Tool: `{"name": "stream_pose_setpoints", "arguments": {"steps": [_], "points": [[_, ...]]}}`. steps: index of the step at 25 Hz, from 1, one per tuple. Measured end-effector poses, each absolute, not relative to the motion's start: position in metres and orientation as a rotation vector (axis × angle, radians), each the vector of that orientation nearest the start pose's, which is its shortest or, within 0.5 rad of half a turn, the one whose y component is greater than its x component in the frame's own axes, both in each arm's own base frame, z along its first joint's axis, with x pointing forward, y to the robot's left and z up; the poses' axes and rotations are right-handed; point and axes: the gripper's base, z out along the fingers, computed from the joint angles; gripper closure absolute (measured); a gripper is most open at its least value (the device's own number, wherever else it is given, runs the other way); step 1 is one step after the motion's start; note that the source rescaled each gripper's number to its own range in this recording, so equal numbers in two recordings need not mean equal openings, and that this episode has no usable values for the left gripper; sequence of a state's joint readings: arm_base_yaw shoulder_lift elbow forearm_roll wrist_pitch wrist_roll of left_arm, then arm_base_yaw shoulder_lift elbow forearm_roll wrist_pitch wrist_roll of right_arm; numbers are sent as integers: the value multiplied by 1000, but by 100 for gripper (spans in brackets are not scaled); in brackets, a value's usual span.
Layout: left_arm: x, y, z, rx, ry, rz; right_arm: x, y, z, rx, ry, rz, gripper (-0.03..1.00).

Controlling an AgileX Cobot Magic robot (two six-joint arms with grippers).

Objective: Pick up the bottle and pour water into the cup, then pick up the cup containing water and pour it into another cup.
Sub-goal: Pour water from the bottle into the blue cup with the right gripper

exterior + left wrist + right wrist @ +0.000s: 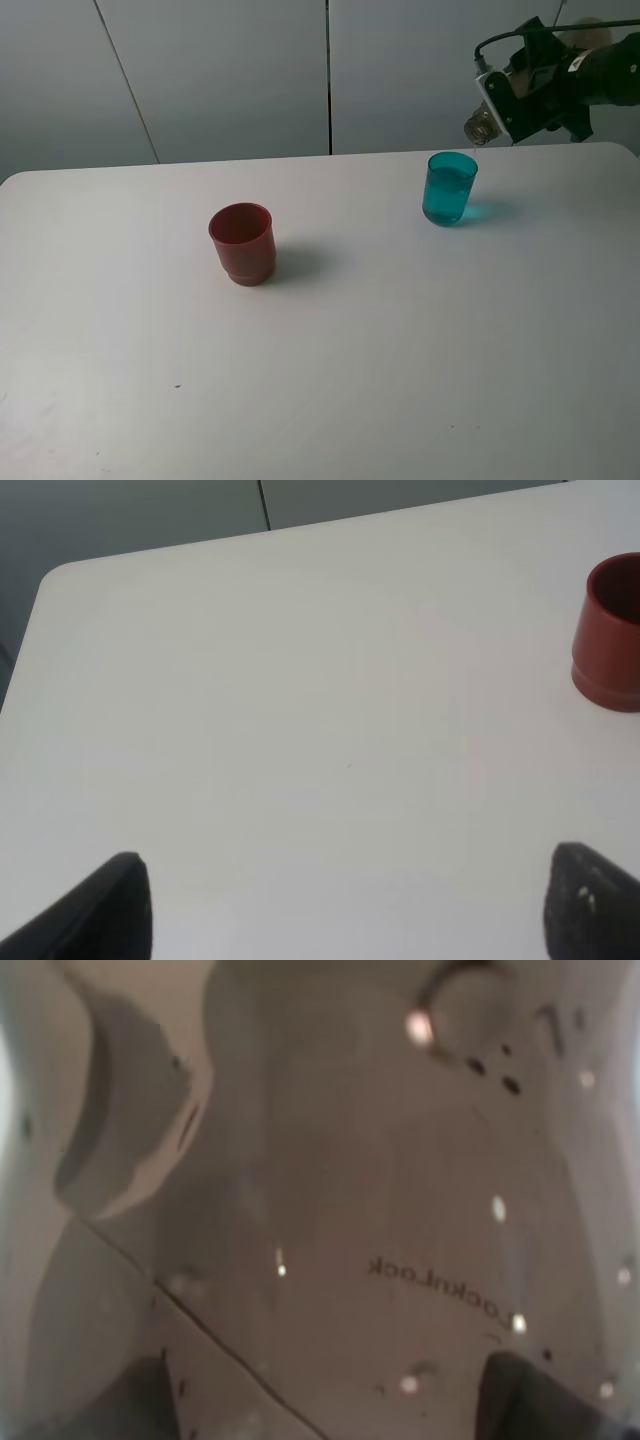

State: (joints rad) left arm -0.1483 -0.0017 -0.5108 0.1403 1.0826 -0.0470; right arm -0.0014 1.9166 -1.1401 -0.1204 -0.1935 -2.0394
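Right claw (535, 90) grips the bottle (482, 127), tipped mouth-down just above the cup (449, 188), far right on the counter (400, 350). Left claw (345, 910) gapes, empty. Any sideways drift could spill water past the rim. Red cup (241, 243) stands well apart.

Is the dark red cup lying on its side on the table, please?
No, the dark red cup stands upright on its stepped base on the white table, with its open mouth facing up.
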Motion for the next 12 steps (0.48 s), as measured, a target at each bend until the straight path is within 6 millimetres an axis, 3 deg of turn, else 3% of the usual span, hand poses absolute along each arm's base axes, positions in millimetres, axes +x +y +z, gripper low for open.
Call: {"name": "stream_pose_setpoints", "arguments": {"steps": [6, 12], "points": [[-6, 12, 279, 94, 2044, 46, 419, 2, 190, -2047, 1117, -1201, 94], [-6, 12, 279, 94, 2044, 46, 414, 7, 184, -1924, 1383, -996, 94]]}}
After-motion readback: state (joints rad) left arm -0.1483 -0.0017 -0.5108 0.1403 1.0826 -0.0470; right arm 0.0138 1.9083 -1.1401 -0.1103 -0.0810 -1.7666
